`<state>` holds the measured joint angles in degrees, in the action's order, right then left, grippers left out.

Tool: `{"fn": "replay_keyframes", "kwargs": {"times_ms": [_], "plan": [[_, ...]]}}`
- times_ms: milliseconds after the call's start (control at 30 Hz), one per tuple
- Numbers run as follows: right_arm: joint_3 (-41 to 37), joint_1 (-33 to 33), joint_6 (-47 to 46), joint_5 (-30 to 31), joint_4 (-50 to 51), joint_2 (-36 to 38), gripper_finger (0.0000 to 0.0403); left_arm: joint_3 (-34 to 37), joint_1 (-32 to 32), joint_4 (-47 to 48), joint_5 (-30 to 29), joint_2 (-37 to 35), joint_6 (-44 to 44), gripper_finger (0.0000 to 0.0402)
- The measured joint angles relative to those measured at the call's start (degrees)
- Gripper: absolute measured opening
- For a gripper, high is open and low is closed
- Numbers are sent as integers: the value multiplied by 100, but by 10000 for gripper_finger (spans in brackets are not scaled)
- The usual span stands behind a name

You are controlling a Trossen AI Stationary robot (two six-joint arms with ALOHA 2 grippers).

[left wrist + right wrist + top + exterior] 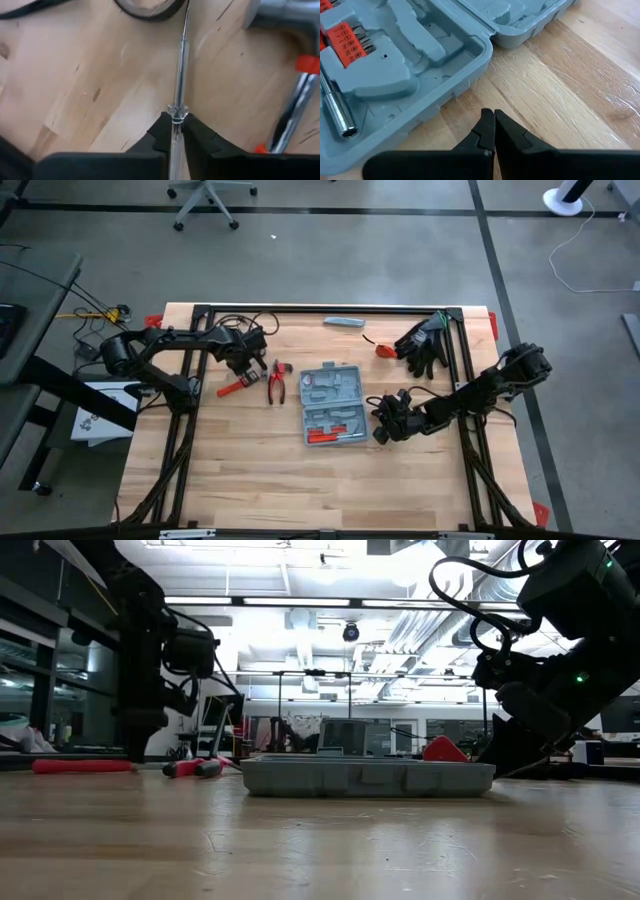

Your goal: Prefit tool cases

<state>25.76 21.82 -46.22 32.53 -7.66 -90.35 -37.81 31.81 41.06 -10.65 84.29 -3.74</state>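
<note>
Open blue-grey tool case (331, 404) lying mid-worktop, left gripper (176, 131) near the left edge pinched on what looks like a slim screwdriver's clear handle, right gripper (493, 129) closed, empty, just beside the case's right side.

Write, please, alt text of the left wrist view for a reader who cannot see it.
The left claw is shut on the clear handle of a thin screwdriver that points away over the pale wooden table. A steel tool with red parts lies to one side, and a black cable curves at the far edge.
</note>
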Motion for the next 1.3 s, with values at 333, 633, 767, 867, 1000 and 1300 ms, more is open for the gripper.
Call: {"fn": "replay_keyframes", "kwargs": {"times_ms": [333, 633, 767, 867, 1000, 1300], "plan": [[0, 0, -1, -2, 11, 0, 0, 16, -136, -130, -154, 257, -355, 83], [0, 0, -24, -4, 9, 0, 0, 43, -232, -216, -194, 241, -398, 84], [0, 0, -25, -9, 7, 0, 0, 43, -240, -223, -193, 243, -411, 21], [0, 30, -26, -8, 0, 0, 0, 43, -277, -217, -335, 243, -464, 17], [0, 105, -24, -9, -2, 0, 0, 60, -388, -174, -457, 145, -470, 12], [0, 120, -24, 12, 6, 0, 0, 76, -696, 97, -591, -941, -671, 6]]}}
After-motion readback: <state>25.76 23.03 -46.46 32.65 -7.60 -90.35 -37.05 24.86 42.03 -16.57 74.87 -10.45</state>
